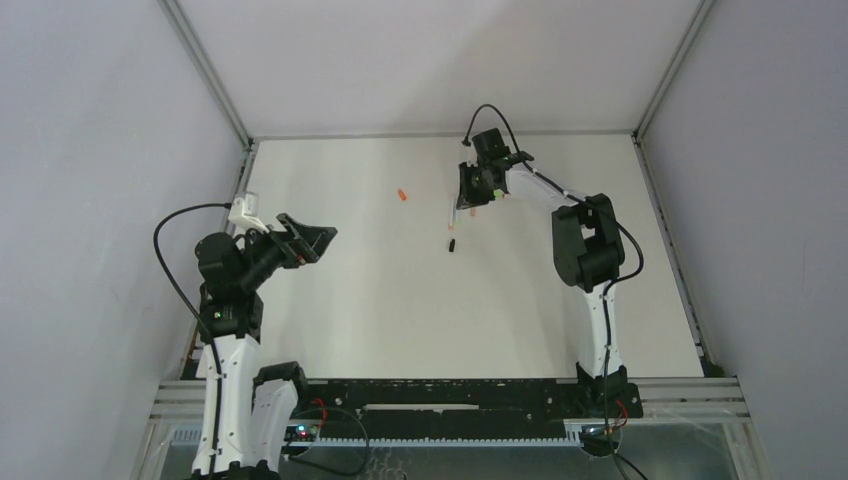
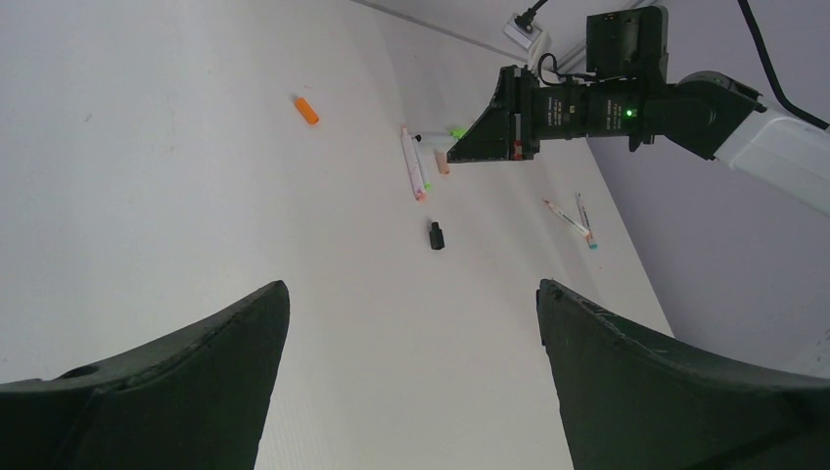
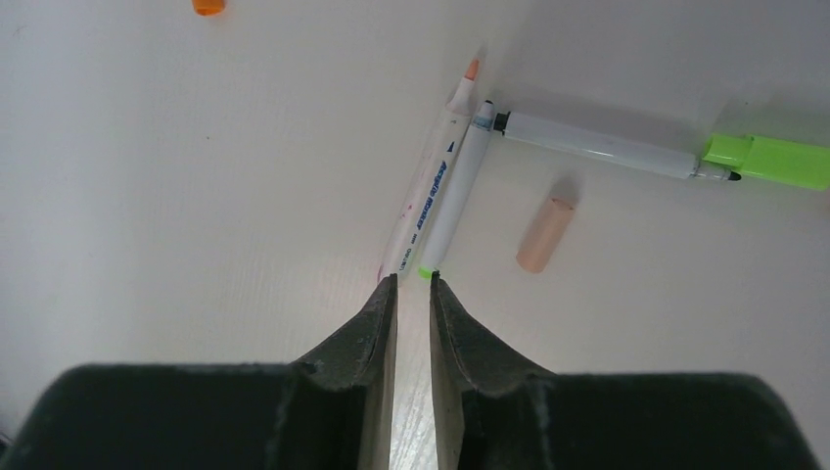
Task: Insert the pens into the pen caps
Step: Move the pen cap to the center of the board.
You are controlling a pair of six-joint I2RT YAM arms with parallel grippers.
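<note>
right fingers (image 3: 413, 284): narrow gap, holding nothing, tips above the near ends of two touching white-barrelled marker pens (image 3: 431, 191) lying on the white counter (image 3: 196, 196). risk: closing here would shut on air above the pens. left fingers (image 2: 412, 286): wide, empty.

- White table (image 1: 400, 320): bears all the items below.
- Orange cap (image 1: 402, 194) and black cap (image 1: 451, 243): each lies alone.
- Orange-tipped pen (image 3: 428, 181) and green-ended pen (image 3: 455, 191): side by side, touching.
- Third pen (image 3: 602, 145): its tip lies at the green cap (image 3: 773, 162).
- Peach cap (image 3: 543, 235): lies nearby.
</note>
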